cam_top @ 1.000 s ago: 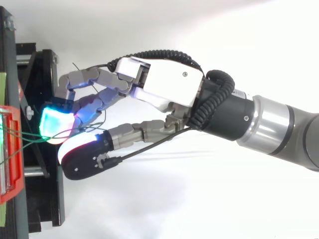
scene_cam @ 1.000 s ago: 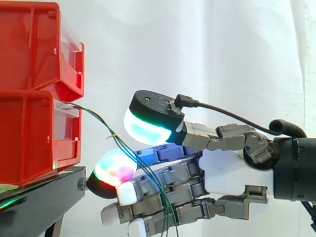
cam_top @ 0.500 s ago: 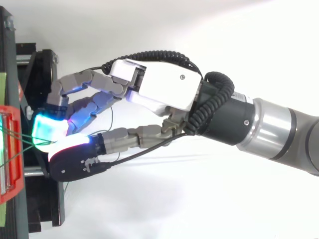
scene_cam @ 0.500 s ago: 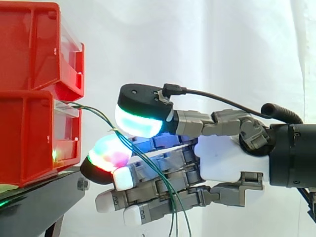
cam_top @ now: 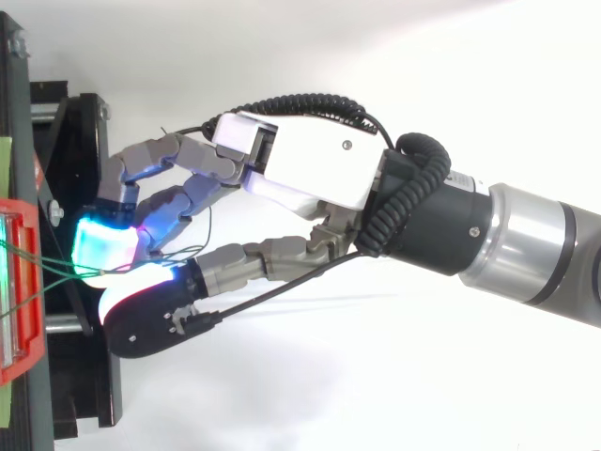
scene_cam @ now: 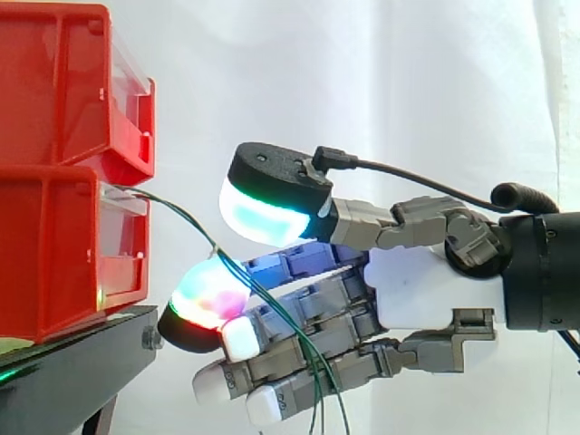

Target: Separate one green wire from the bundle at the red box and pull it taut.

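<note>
A white curtain (scene_cam: 381, 82) backs everything. The arm (cam_top: 526, 246) comes in from the right. At the left, two red bins (scene_cam: 54, 245) are stacked on a black stand (scene_cam: 68, 362). In the top view a pale green strip (cam_top: 5, 169) lies at the stand's edge, its print too small to read.

The hand (scene_cam: 426, 301) reaches towards the lower bin, fingers bent round towards the thumb, with the thumb pad (scene_cam: 263, 217) held above a many-coloured finger pad (scene_cam: 207, 297). A narrow gap shows between the two, so nothing is clamped. The green wires (scene_cam: 181, 216) leave the front of the lower bin, pass through that gap (lying on top of the lower pad), then hang slack in front of the fingers to the bottom edge.
</note>
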Robot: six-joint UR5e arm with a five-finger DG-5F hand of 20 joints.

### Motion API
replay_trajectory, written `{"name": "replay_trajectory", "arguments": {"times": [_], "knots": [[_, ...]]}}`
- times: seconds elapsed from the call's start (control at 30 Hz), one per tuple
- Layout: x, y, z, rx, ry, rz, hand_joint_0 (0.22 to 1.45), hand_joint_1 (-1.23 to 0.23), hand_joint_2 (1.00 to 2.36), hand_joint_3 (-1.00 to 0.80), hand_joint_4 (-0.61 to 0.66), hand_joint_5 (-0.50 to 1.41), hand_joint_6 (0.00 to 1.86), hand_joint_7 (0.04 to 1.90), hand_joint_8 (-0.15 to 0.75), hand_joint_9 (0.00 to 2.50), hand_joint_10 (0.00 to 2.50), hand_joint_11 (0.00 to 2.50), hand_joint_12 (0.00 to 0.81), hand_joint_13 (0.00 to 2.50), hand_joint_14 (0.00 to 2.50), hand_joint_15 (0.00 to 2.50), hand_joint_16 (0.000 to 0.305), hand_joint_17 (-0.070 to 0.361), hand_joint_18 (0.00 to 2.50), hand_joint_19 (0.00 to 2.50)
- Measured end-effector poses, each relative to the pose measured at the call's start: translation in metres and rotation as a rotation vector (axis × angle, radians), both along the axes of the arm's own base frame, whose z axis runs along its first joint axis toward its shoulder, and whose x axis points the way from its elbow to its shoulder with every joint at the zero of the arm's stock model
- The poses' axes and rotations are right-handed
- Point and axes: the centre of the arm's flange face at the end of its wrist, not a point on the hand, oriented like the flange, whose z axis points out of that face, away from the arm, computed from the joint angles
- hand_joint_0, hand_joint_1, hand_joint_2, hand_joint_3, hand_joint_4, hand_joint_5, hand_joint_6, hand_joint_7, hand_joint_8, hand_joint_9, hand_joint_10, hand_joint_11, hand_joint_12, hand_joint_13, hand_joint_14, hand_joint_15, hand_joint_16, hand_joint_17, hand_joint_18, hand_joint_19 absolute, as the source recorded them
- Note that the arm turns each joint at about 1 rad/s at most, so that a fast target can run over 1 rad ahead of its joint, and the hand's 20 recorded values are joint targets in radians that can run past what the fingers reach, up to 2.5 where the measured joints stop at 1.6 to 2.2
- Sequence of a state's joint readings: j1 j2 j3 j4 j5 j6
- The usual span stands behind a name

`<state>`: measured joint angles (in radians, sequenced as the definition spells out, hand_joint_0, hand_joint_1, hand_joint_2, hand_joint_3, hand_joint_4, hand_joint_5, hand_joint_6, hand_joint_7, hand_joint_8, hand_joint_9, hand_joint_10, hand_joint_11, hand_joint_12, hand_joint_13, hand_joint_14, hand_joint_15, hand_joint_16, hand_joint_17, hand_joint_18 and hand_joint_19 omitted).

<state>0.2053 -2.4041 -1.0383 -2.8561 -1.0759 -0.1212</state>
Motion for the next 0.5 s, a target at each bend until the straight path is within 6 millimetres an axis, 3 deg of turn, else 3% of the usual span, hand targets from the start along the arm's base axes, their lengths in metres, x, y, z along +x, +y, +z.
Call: {"name": "replay_trajectory", "arguments": {"times": [0.5], "knots": [[-0.0012, 0.0005, -0.0009, 0.003, 0.01, 0.0, 0.62, -0.81, 1.02, -0.17, -0.02, -0.17, 0.91, 1.14, 0.264, 0.92, 0.02, 0.67, 0.344, 0.79, 0.01, 0.37, 0.047, 0.105, 0.74, 0.43]]}}
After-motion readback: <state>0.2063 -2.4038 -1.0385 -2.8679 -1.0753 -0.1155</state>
